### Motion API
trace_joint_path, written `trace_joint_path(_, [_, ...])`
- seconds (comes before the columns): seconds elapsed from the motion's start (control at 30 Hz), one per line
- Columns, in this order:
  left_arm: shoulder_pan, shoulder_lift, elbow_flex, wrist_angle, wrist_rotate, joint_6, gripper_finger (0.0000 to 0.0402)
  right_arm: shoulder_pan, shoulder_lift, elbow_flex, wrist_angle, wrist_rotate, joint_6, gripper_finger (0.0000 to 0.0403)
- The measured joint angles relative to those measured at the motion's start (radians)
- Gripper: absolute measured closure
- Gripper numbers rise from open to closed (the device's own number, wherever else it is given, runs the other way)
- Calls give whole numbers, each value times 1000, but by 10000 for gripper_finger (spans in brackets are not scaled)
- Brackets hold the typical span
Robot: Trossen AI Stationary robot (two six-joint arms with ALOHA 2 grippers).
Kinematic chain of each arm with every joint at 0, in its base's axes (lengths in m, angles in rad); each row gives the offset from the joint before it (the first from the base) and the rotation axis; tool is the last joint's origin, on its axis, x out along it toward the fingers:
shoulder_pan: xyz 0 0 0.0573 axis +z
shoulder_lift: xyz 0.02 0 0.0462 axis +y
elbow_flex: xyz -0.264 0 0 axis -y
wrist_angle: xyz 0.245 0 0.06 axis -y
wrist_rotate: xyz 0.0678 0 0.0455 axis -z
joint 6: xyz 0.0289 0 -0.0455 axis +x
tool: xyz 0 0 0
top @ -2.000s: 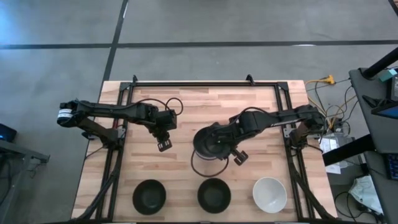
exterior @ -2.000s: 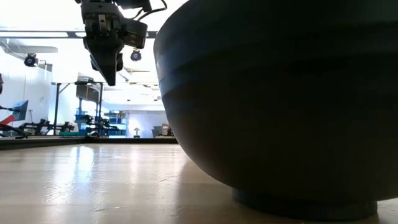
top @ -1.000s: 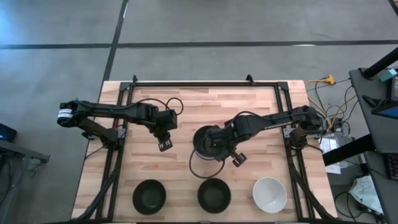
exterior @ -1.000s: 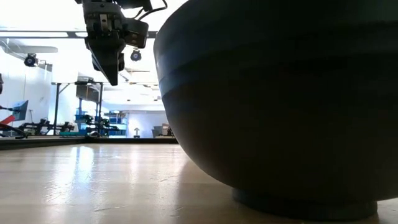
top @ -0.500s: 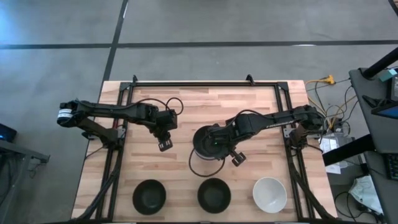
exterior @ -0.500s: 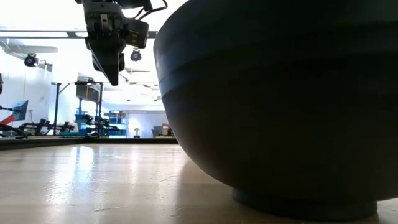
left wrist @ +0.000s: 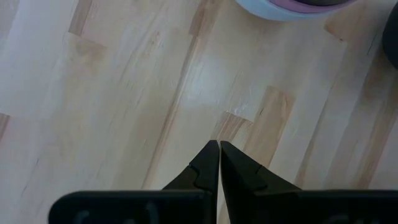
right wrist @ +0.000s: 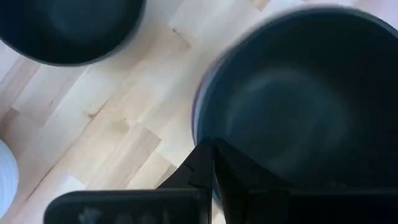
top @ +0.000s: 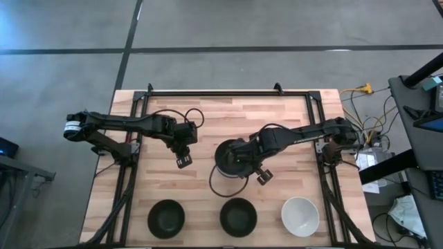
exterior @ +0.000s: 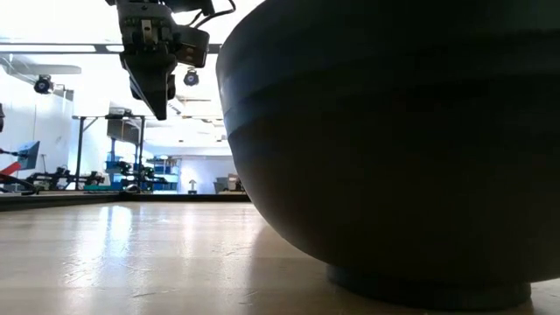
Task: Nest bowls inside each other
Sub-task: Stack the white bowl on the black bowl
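Here a black bowl [top: 232, 158] is pinched at its rim by the right hand [top: 243, 164], above a stack; the left hand [top: 183, 162], pressed together, is held well apart.

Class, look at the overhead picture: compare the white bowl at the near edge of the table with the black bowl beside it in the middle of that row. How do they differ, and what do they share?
Colour: the white bowl is bright white; the middle black bowl is dark.
Place: the white bowl stands at the row's right end, the black bowl at its centre, nearer the right gripper.
Shared: both are round, similar in size, upright, empty and untouched.
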Motion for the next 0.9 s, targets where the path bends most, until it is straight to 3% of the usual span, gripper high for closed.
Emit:
trace_joint_path(0.13, [0, 0, 0, 0, 0, -2, 402, -19, -89, 3, -77, 14, 157, 394])
trace_joint_path(0.2, [0, 0, 0, 0, 0, -2, 402, -30, -135, -19, -115, -30, 272, 394])
trace_joint_path(0.37, [0, 0, 0, 4, -4, 5, 402, -26, -290, -201, -72, -131, 481, 375])
trace_joint_path(0.7, [0, 0, 0, 21, -12, 52, 402, 108, -597, -685, 246, -168, 674, 241])
trace_joint_path(0.9, [0, 0, 0, 18, -13, 51, 402, 288, -651, -870, 448, -194, 780, 217])
